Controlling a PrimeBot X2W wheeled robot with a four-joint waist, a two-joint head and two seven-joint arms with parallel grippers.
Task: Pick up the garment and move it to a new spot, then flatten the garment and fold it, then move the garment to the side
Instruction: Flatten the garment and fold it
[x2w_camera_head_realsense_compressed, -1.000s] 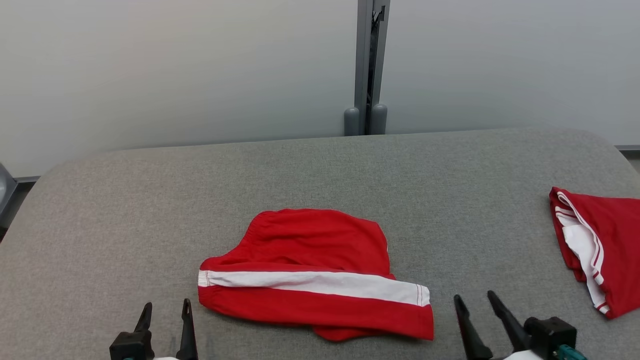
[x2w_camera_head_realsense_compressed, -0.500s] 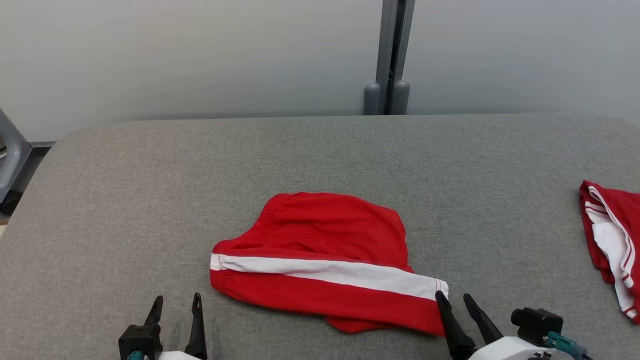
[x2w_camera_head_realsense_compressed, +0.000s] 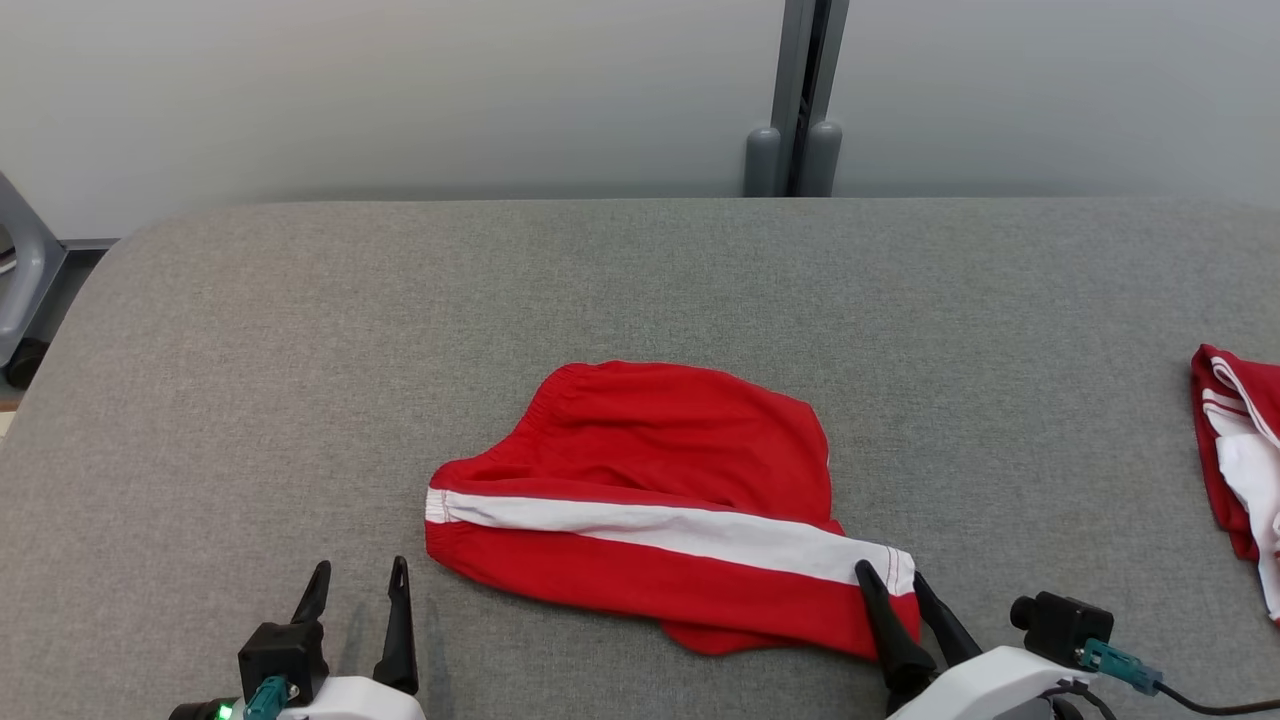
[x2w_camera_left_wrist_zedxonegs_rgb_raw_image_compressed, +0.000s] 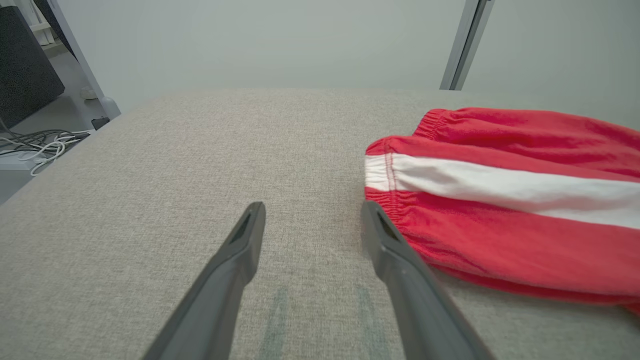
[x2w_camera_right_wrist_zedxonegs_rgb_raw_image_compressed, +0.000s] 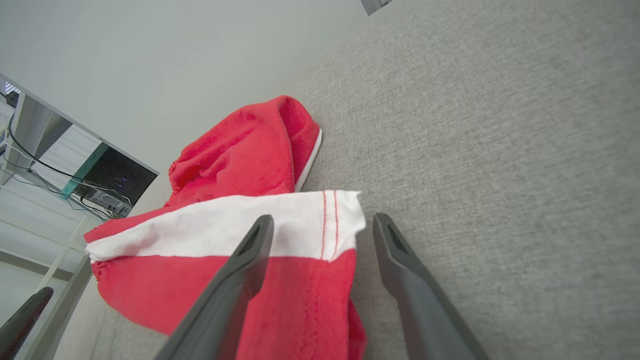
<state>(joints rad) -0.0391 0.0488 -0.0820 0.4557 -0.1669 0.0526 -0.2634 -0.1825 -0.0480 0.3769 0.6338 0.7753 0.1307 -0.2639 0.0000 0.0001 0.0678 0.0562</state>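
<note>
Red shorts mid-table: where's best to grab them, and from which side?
Probably take the red shorts by their two near corners, from the robot's side. The hem corner lies flat between the fingers of the open right pincer; the elastic waistband end sits just right of the open left pincer.

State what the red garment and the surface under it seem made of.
Red garment: soft knit cloth, likely cotton jersey, matte; it wrinkles and bunches, with visible stitching.
Table surface: grey woven fabric covering, matte, with a fine weave visible up close.
</note>
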